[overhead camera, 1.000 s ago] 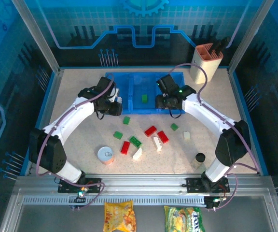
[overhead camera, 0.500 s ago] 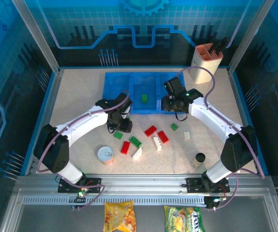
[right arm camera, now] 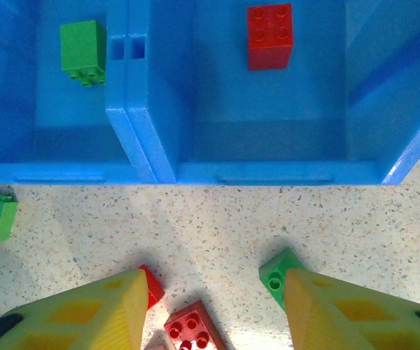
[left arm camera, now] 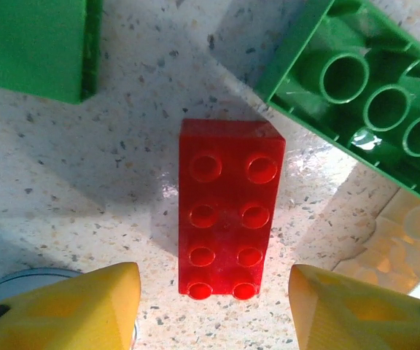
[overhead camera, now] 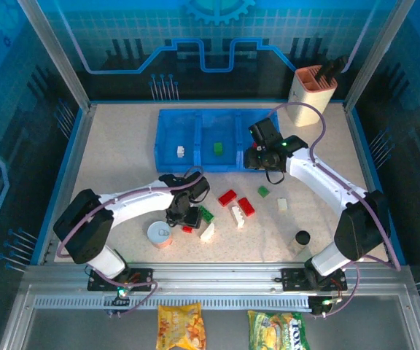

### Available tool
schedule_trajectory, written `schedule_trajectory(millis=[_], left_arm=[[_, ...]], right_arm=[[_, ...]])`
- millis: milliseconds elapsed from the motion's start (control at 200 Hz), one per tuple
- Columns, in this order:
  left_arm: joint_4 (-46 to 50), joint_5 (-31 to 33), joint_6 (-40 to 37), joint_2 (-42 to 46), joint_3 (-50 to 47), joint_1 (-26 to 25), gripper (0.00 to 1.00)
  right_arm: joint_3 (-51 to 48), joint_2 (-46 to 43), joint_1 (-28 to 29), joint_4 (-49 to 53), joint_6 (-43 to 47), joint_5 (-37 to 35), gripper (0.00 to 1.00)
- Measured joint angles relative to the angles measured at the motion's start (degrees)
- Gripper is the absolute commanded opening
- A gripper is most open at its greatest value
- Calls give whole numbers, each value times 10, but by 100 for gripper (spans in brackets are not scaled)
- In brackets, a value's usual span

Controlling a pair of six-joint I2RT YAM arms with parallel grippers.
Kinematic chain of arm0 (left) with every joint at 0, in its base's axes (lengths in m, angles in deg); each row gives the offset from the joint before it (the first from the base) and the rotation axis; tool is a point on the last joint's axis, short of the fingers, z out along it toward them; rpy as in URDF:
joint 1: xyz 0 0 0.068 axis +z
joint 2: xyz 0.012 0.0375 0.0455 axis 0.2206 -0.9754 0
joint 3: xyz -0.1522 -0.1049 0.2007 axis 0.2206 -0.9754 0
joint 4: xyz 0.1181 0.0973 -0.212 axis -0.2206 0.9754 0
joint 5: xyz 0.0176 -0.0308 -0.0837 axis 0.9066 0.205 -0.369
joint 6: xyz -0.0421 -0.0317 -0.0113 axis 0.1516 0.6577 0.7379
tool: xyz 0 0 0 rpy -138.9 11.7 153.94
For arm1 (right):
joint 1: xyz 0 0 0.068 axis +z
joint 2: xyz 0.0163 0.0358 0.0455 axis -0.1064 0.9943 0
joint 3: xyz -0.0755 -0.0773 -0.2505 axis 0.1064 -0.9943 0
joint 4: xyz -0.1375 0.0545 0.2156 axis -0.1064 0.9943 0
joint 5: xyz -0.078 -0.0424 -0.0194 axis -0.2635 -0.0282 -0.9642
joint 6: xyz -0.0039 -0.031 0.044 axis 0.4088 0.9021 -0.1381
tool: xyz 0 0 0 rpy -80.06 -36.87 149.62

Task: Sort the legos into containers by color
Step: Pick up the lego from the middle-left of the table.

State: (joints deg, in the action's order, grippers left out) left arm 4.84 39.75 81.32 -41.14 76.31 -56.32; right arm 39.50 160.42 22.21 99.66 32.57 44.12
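My left gripper (overhead camera: 185,217) (left arm camera: 214,302) is open and hangs low over a red 2x4 lego (left arm camera: 230,219) (overhead camera: 187,228); the brick lies between the fingertips, untouched. Green legos (left arm camera: 363,95) (left arm camera: 31,47) lie beside it. My right gripper (overhead camera: 258,157) (right arm camera: 214,313) is open and empty above the table, just in front of the blue containers (overhead camera: 168,135) (right arm camera: 152,157). A white lego (overhead camera: 181,152) lies in the left compartment, a green one (overhead camera: 218,148) (right arm camera: 83,51) in the middle, a red one (right arm camera: 270,36) in the right. Loose red (overhead camera: 227,197) (overhead camera: 246,207), green (overhead camera: 263,192) and white (overhead camera: 282,205) (overhead camera: 208,232) legos lie mid-table.
A tin can (overhead camera: 159,234) stands just left of my left gripper. A black-capped bottle (overhead camera: 301,238) is near the right arm's base. A beige knife block (overhead camera: 314,87) stands at the back right. Two snack bags (overhead camera: 181,326) lie beyond the near rail.
My left arm swung from the tray's left compartment, where the white lego now lies, toward the near side and down over the red brick, its jaws widening. The right gripper drew back slightly from the tray.
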Motion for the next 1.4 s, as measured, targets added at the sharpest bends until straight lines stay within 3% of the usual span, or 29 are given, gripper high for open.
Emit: schedule_trajectory(millis=[605, 900, 1131, 1401], left_arm=[[-56, 1, 20, -34, -29, -13, 38], [-54, 18, 4, -16, -29, -15, 35], [-78, 29, -57, 57, -29, -15, 37], [-151, 17, -170, 109, -24, -15, 35]], right_arm=[[0, 0, 0, 0, 0, 2, 53], [0, -2, 0, 7, 0, 19, 53], [0, -28, -14, 11, 0, 94, 52], [-28, -69, -23, 2, -14, 235, 53]])
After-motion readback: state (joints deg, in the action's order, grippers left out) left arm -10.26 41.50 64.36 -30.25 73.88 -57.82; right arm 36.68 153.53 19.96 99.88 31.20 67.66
